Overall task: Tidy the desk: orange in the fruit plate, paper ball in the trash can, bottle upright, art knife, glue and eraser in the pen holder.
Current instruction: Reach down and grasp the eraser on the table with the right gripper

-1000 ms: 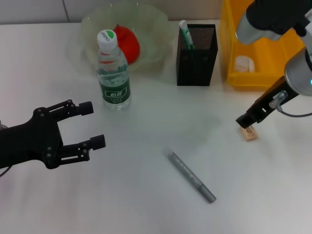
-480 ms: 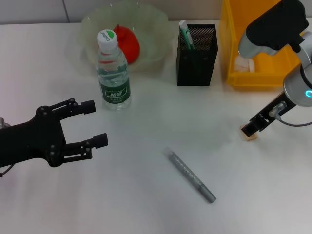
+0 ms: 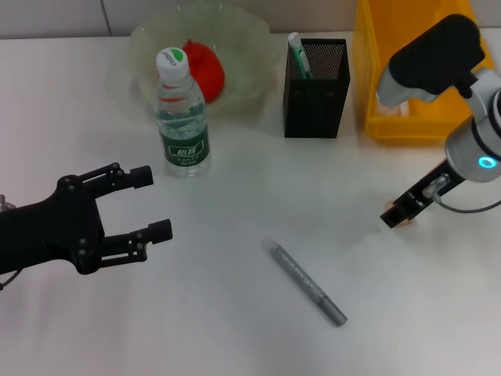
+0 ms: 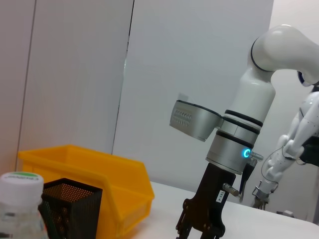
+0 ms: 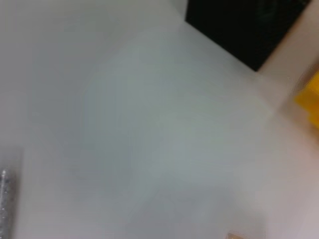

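One eraser (image 3: 404, 220) lies on the white desk (image 3: 235, 329) right under my right gripper (image 3: 394, 216), whose fingers are down on it, though I cannot tell if they grip; one bottle (image 3: 182, 116) stands upright; one orange (image 3: 205, 66) sits in the fruit plate (image 3: 149, 35); one art knife (image 3: 308, 283) lies mid-desk; one glue stick (image 3: 297, 53) stands in the pen holder (image 3: 316, 78); my left gripper (image 3: 153, 203) hovers spread wide, holding nothing.

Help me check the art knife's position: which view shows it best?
The head view: the art knife lies whole on the table, clear of both tools. The right wrist view catches only its end at the edge; the left wrist view misses it.
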Controlling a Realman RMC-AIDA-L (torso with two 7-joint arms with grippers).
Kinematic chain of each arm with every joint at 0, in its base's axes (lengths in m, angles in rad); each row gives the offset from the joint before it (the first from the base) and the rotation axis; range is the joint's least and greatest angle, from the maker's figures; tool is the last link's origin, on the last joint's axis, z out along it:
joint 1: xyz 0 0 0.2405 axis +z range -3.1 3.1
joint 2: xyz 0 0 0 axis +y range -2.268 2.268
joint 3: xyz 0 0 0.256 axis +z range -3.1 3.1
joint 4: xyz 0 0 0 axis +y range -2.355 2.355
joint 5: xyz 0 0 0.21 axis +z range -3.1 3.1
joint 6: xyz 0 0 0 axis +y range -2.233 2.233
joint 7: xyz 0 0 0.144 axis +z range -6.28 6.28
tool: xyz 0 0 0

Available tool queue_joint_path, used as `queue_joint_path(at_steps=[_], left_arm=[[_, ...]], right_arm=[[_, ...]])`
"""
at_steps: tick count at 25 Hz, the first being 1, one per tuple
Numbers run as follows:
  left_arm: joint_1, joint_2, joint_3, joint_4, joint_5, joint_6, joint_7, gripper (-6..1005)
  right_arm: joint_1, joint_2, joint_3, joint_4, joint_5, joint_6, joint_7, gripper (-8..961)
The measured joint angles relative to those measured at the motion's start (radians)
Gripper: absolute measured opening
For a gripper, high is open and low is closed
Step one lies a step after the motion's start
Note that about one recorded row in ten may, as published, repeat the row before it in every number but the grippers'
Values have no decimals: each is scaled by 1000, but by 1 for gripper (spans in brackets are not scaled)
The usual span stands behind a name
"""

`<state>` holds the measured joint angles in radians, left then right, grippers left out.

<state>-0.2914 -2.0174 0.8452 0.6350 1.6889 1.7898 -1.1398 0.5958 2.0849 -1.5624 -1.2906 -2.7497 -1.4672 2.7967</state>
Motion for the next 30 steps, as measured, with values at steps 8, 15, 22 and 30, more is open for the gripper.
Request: queue_joint_path(at_steps=[8, 15, 22, 30], left_arm=[[2, -4, 1, -1, 16, 2, -1, 832], [1, -10, 2, -2, 26, 2, -4, 833], [2, -11, 1, -1, 26, 2, -7, 833], [-2, -10, 1, -1, 26, -1, -4, 833]], right_arm=[[10, 0, -22, 45, 18, 41, -1, 597], [10, 1, -19, 45, 19, 47, 5, 586], [7, 1, -10, 64, 19, 48, 13, 576], [9, 1, -9, 70, 20, 55, 19, 564]])
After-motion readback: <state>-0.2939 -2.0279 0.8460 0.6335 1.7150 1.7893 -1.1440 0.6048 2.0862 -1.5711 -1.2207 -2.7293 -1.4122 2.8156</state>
